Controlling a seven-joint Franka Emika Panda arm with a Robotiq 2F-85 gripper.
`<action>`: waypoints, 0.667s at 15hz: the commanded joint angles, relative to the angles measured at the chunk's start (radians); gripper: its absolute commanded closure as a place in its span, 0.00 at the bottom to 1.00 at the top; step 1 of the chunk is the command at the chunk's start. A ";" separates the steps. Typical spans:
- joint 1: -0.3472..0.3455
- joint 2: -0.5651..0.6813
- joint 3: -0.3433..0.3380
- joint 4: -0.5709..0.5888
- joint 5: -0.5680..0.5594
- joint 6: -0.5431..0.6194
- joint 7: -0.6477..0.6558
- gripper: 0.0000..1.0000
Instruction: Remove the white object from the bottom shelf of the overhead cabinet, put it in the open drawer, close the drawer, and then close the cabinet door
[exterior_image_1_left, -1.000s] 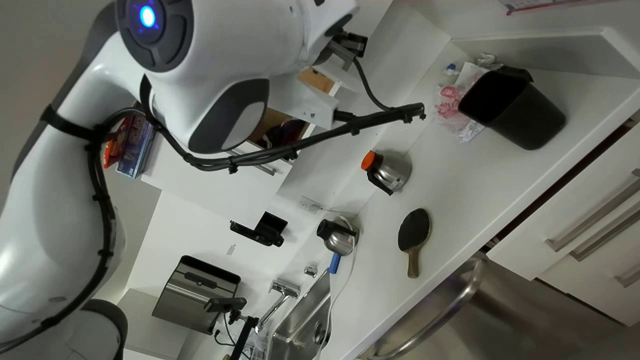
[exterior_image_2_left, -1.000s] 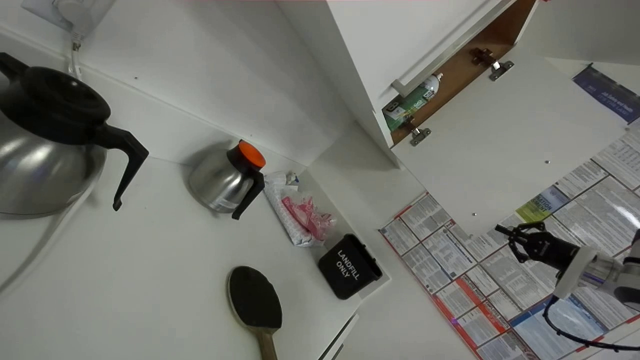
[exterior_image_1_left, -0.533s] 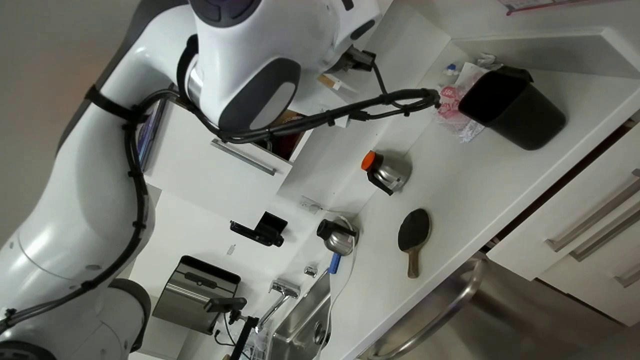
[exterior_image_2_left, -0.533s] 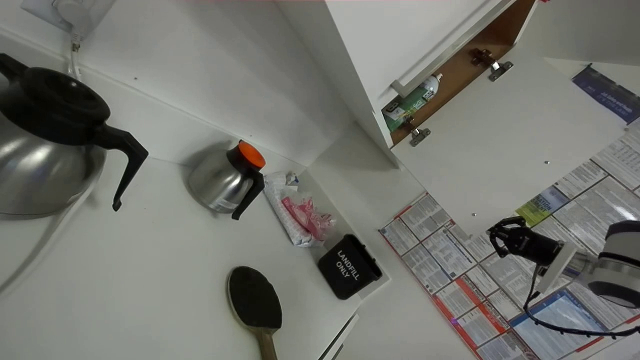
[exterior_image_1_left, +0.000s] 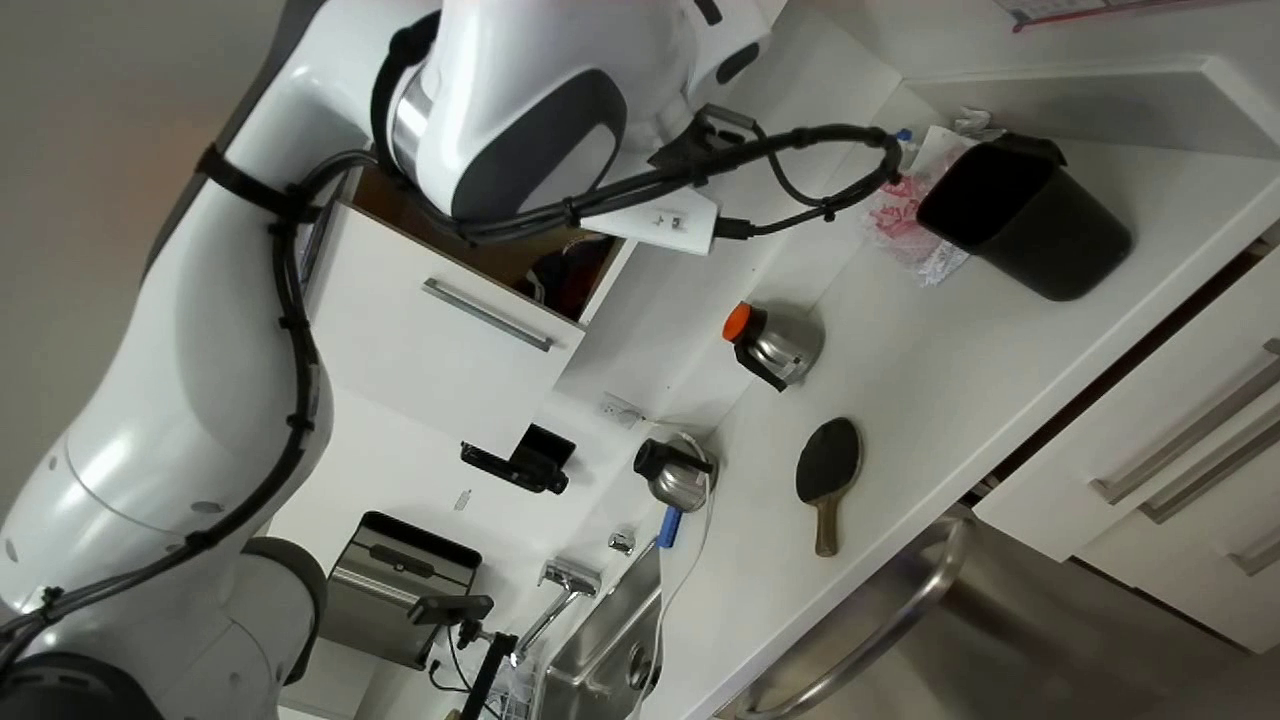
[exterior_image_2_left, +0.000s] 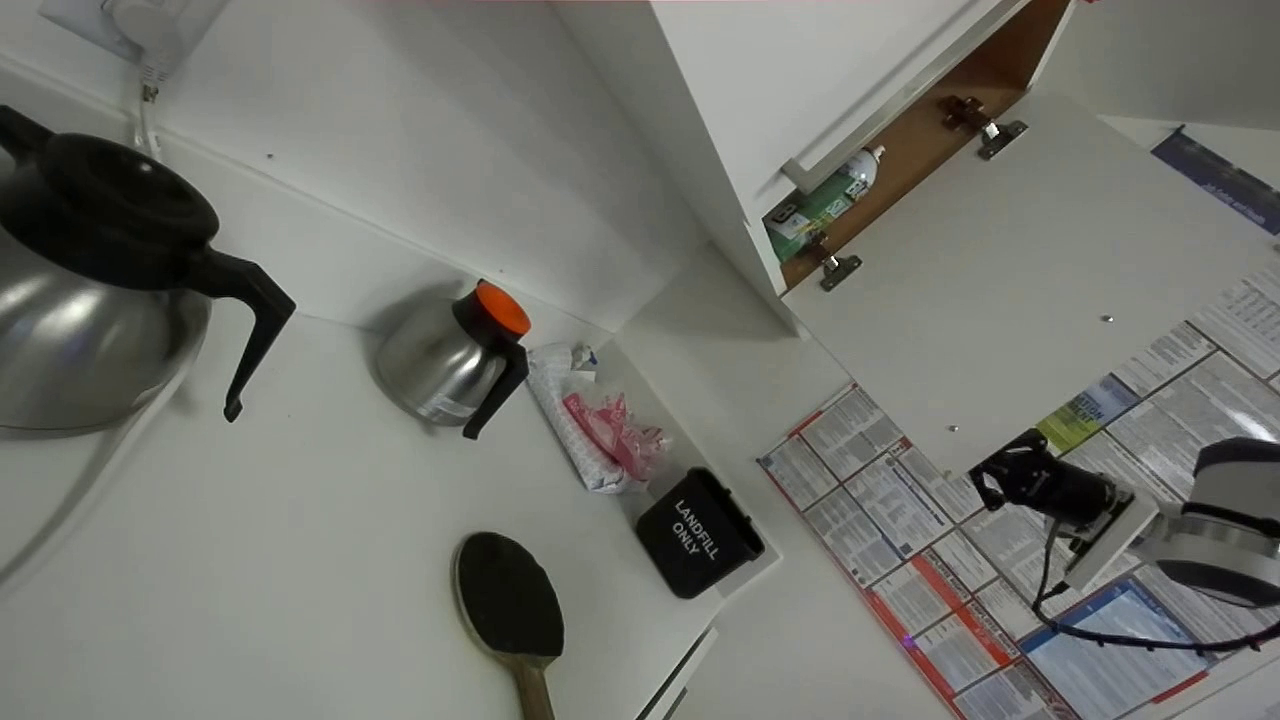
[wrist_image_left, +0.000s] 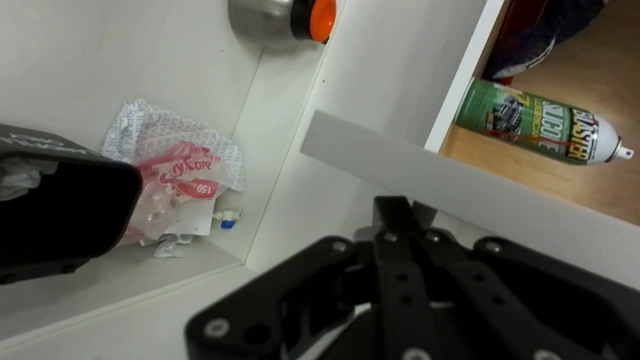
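Observation:
The overhead cabinet (exterior_image_2_left: 810, 70) shows its wooden interior, with a bottom shelf (wrist_image_left: 610, 75) of light wood. Its cabinet door (exterior_image_2_left: 1000, 270) stands swung out on two hinges. My gripper (exterior_image_2_left: 985, 485) is near the door's free edge. In the wrist view the gripper (wrist_image_left: 407, 207) is shut, nothing visible between its fingertips, which lie at the lower border of the pale door edge (wrist_image_left: 480, 192). Whether they touch it, I cannot tell. The white object is out of view. Below the counter, a drawer (exterior_image_1_left: 1080, 450) has a dark gap along its top.
A green spray can (wrist_image_left: 540, 122) stands in the cabinet beside a dark fabric item (wrist_image_left: 530, 50). On the counter are a black bin (exterior_image_2_left: 700, 535), a plastic bag (wrist_image_left: 185, 170), a pot with an orange lid (exterior_image_1_left: 785, 345) and a paddle (exterior_image_1_left: 830, 465). Posters (exterior_image_2_left: 1000, 570) cover the wall.
The arm has turned and moved further in, the gripper shifting slightly toward the door's free edge. That edge has swung a little and covers more of the dark blue poster.

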 joint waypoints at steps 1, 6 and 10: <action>-0.006 0.019 0.045 0.047 -0.036 -0.062 -0.022 1.00; 0.007 -0.012 0.065 0.015 -0.071 -0.117 -0.130 1.00; 0.022 -0.048 0.097 -0.036 -0.084 -0.157 -0.249 1.00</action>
